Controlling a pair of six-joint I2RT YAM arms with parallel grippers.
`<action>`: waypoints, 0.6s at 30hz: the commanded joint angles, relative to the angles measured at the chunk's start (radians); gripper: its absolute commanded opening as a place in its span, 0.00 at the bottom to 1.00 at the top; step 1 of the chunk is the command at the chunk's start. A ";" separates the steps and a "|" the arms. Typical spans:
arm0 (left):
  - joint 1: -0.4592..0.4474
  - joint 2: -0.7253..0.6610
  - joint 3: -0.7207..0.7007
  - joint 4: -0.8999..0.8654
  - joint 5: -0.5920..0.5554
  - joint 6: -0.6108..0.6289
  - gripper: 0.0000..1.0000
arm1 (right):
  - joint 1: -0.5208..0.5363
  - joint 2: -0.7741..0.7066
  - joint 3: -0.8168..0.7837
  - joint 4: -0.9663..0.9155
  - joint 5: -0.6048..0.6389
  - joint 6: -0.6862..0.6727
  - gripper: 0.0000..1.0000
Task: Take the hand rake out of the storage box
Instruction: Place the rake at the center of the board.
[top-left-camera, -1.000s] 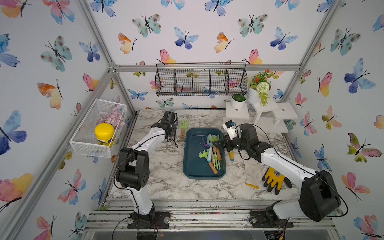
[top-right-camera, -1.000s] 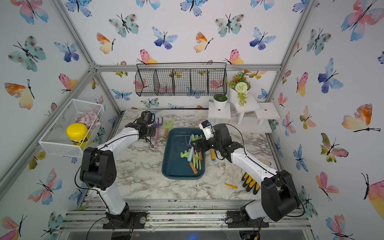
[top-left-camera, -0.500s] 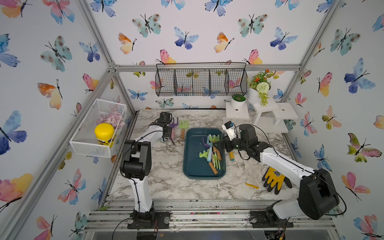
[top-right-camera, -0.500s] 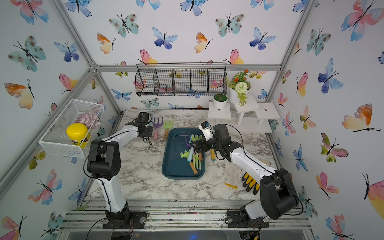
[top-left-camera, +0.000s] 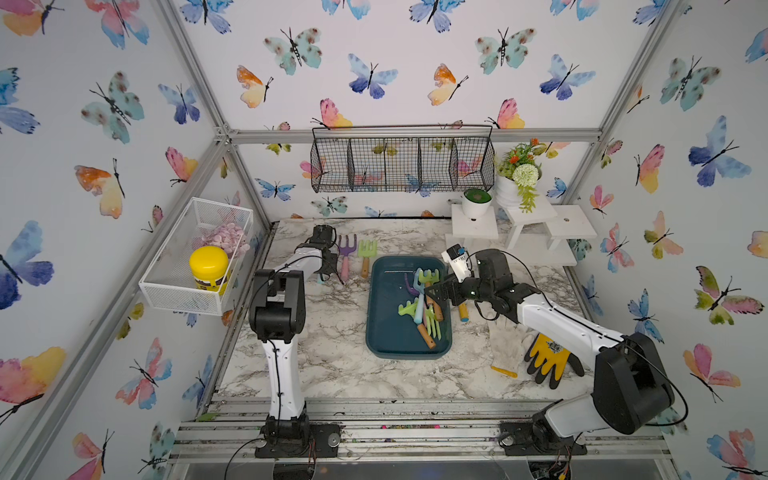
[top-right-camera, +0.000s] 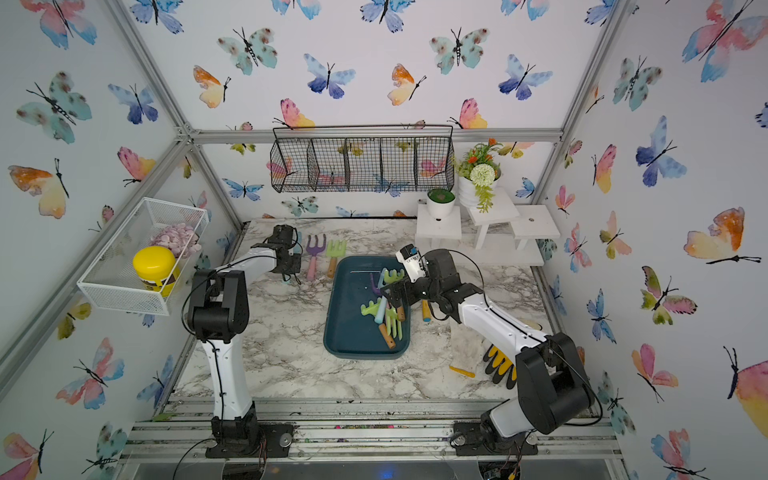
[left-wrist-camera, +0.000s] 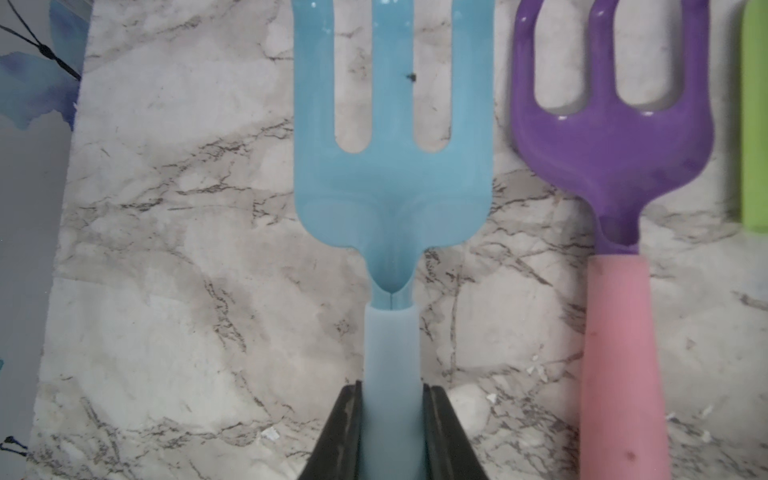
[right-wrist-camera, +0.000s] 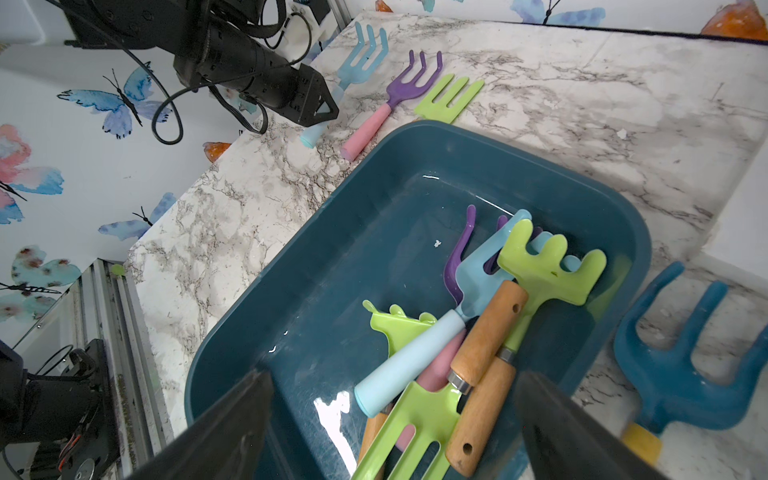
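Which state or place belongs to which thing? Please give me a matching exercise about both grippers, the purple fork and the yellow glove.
1. left gripper
2. right gripper
3. purple fork
4. yellow glove

A. on the table beside the right arm
B. open, over the storage box
C. shut on the handle of the light blue fork
D. lying free next to the light blue fork

Pairs: 1-C, 2-B, 3-D, 4-A

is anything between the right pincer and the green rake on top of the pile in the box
Nothing visible. The open right pincer hovers over the box, and the green rake lies atop the pile with its wooden handle bare. A fork's handle lies alongside its neck.
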 joint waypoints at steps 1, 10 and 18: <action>0.010 0.037 0.040 -0.008 0.029 0.011 0.23 | 0.001 0.007 0.025 -0.013 -0.024 -0.013 0.98; 0.008 0.069 0.067 -0.010 0.055 0.017 0.25 | 0.001 0.000 0.016 -0.011 -0.021 -0.015 0.98; 0.007 0.094 0.071 0.013 0.047 0.029 0.33 | 0.001 -0.006 0.008 -0.010 -0.019 -0.014 0.98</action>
